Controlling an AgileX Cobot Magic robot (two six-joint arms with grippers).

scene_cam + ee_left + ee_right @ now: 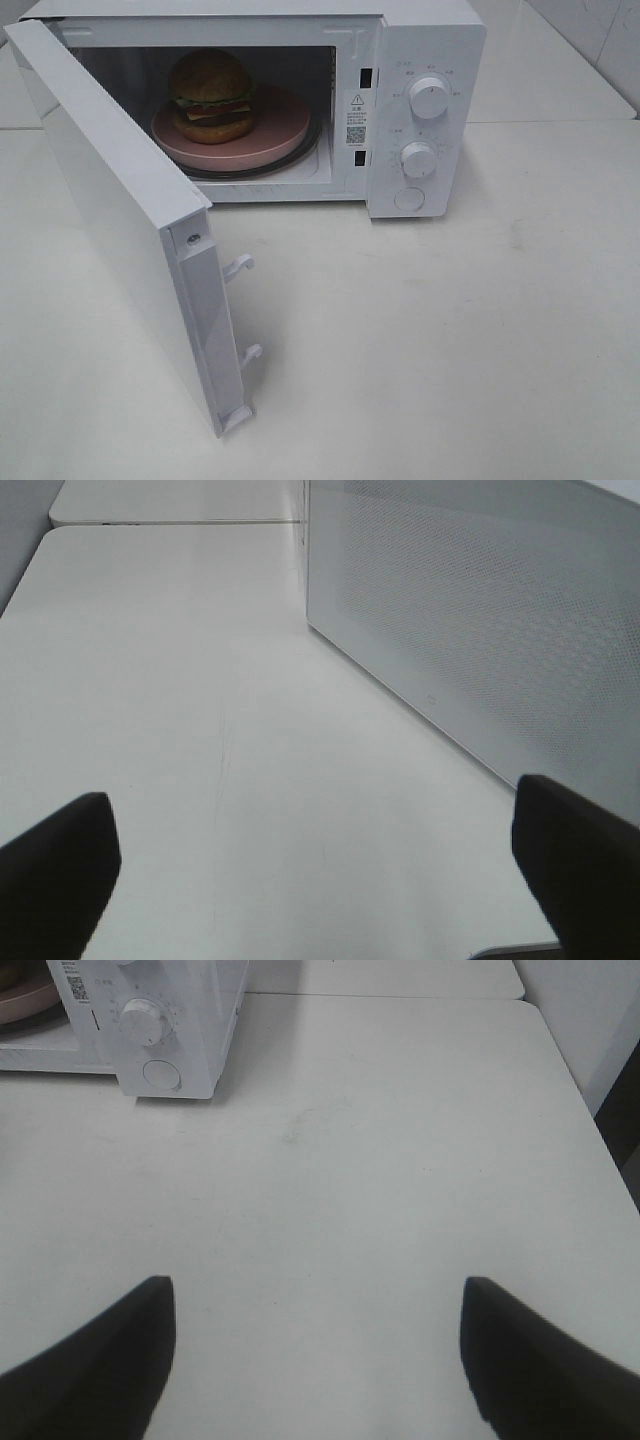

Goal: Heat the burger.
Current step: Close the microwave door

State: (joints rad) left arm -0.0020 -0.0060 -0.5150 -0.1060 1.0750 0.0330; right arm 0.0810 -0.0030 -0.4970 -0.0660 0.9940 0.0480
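burger [211,95]: on pink plate [285,135], inside microwave [430,40].
door [110,210]: wide open.
L gripper [312,805]: spread, empty, near door.
R gripper [317,1285]: spread, empty.
step: loaded; nxt = push door shut, then dial [429,97].

A white microwave [425,40] is standing on a white table [450,340], with its door [110,210] hanging wide open to the left. A round pink plate [285,130] is lying inside the cavity. On the control panel an upper knob [429,97] is sitting above a lower knob [417,159], with a round button [409,198] beneath them.
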